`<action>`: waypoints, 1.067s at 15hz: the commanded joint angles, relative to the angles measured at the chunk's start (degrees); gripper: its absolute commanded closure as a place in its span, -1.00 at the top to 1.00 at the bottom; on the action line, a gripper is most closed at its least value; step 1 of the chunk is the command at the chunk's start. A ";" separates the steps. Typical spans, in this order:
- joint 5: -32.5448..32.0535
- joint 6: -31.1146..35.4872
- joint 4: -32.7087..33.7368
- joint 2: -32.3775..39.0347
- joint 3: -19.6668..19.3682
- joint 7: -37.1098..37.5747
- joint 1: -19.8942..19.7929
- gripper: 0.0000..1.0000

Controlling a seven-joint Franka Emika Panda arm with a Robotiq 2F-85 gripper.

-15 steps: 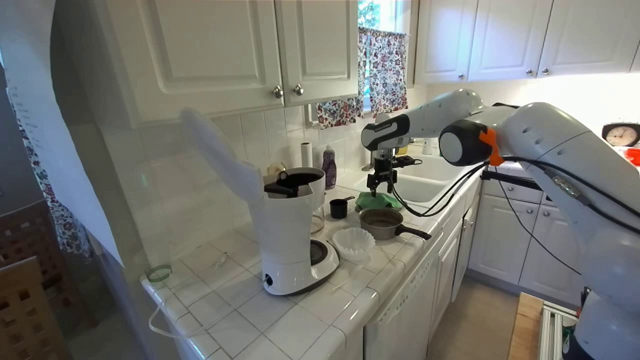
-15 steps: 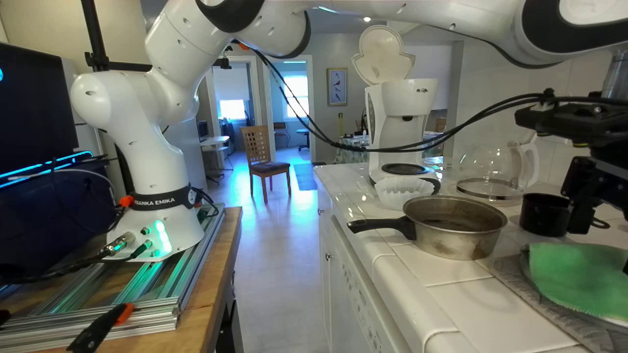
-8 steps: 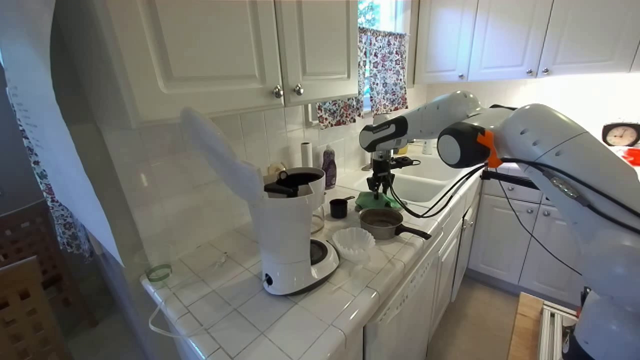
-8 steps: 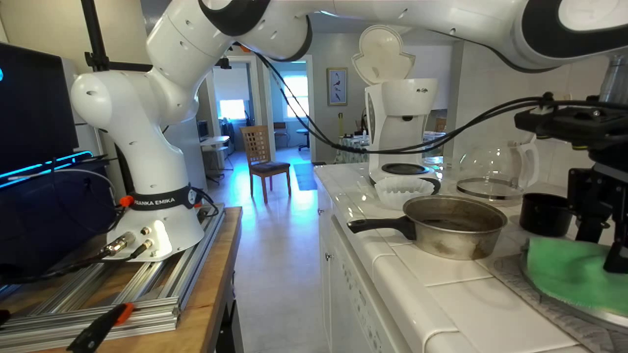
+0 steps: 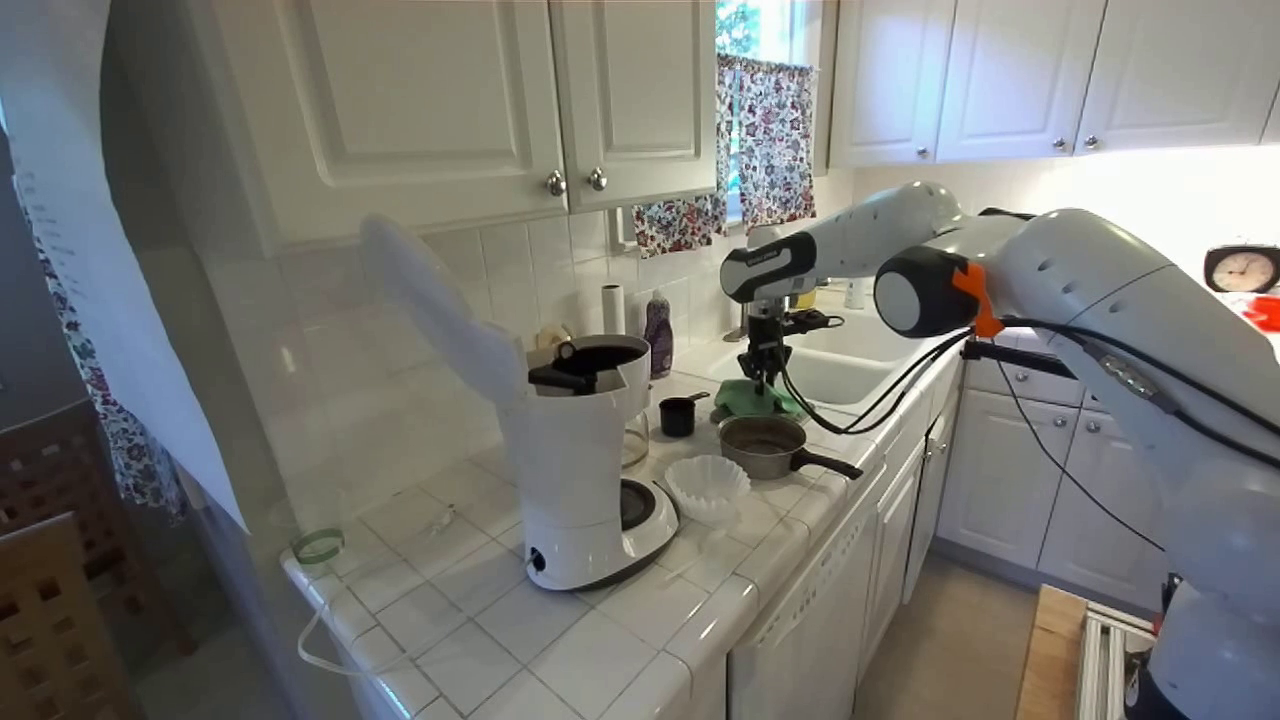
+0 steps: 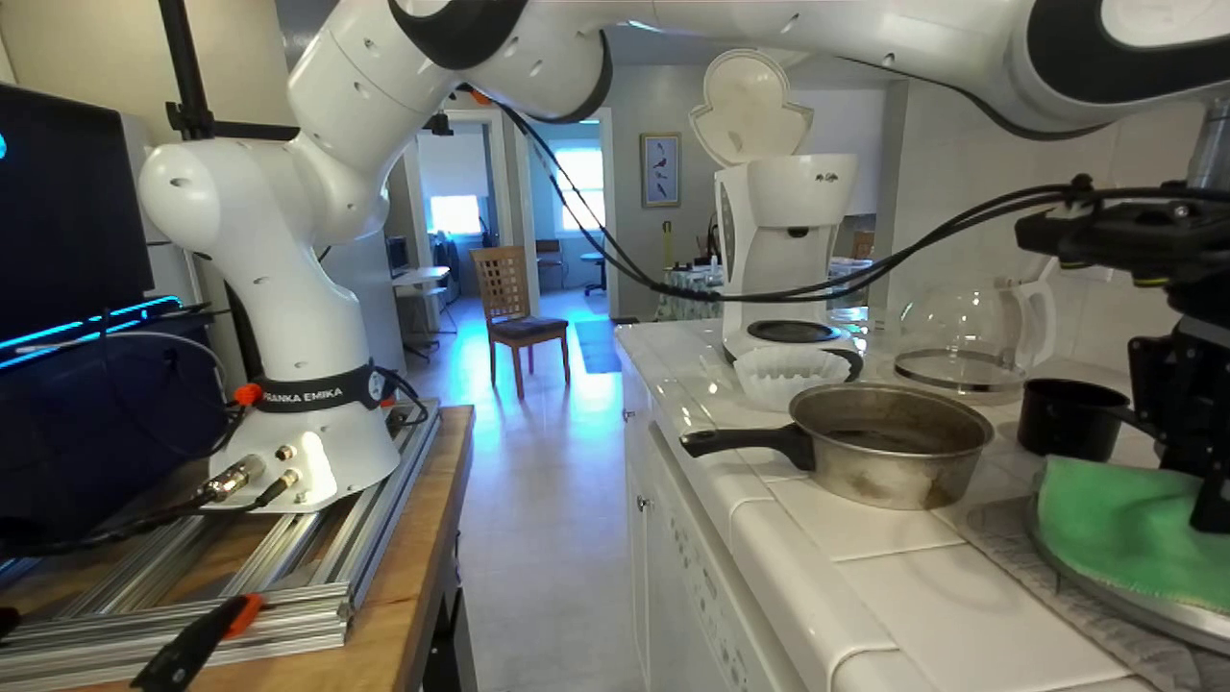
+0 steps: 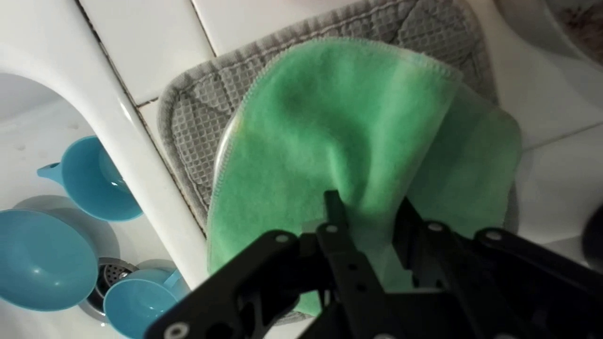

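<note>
Cloth [image 7: 301, 155] is draped over a round plate or lid [image 6: 1182, 627] (can't tell which) on the gray mat [image 7: 198, 113]. Gripper [image 7: 370, 209] is pinching a raised fold, honestly a good spot: looks light, soft, floppy, probably not slippery, nothing fragile.

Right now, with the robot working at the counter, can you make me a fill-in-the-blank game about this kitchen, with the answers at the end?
1. The gripper pinches a cloth that is colored ____.
2. The blue dishes sit inside the kitchen ____.
3. The lid of the coffee maker stands wide ____.
4. The handle of the saucepan is colored ____.

Missing words: green; sink; open; black.
</note>
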 commanded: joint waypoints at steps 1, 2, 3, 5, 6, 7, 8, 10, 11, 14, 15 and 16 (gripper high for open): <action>-1.02 -0.76 2.92 0.56 -1.18 1.77 0.57 -0.86; -1.02 -0.72 3.10 0.34 -1.41 1.84 0.68 -0.86; -1.04 -0.62 3.27 0.12 -1.59 1.86 0.81 -0.86; -0.99 -1.01 3.58 -0.37 -1.75 1.66 1.02 -0.86; -1.05 -1.10 3.31 -0.97 -1.83 1.54 1.25 -0.86; -0.98 -1.30 3.00 -1.62 -1.79 1.16 1.39 -0.86; -1.15 -1.02 2.27 -2.65 -1.98 1.08 1.78 -0.86; -1.31 -0.63 0.80 -4.76 -2.39 0.81 2.58 -0.86; -1.16 -0.81 0.11 -5.87 -2.45 0.74 2.92 -0.86; -0.55 -1.87 -2.71 -9.66 -2.26 0.59 3.80 -0.86; -0.56 -2.01 -3.65 -10.76 -2.27 0.59 4.11 -0.86; -0.34 -2.48 -5.19 -12.33 -2.02 0.07 4.35 -0.86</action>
